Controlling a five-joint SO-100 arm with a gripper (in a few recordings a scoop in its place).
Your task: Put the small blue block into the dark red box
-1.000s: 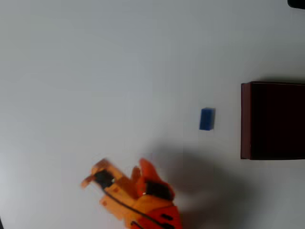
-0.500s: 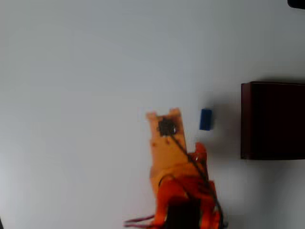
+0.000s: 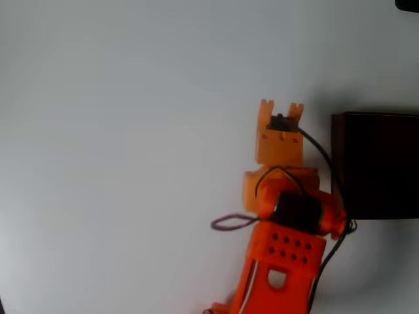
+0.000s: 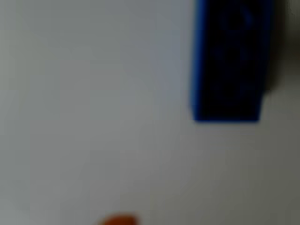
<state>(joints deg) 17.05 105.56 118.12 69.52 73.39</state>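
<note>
The small blue block (image 4: 230,61) appears large and blurred at the upper right of the wrist view, lying on the white table. In the overhead view my orange arm (image 3: 283,216) covers it. The arm's front end, my gripper (image 3: 280,134), hangs just left of the dark red box (image 3: 376,163), which stands at the right edge with its dark inside facing up. A small orange tip (image 4: 117,219) shows at the bottom edge of the wrist view. I cannot make out whether the fingers stand open or shut.
The white table (image 3: 118,131) stretches bare to the left and top of the overhead view. A black cable (image 3: 324,157) loops from the arm's end past the box's left wall.
The arm has swung from the lower left to the right and upward, stopping beside the box. It now covers the block, which lay in plain sight before.
</note>
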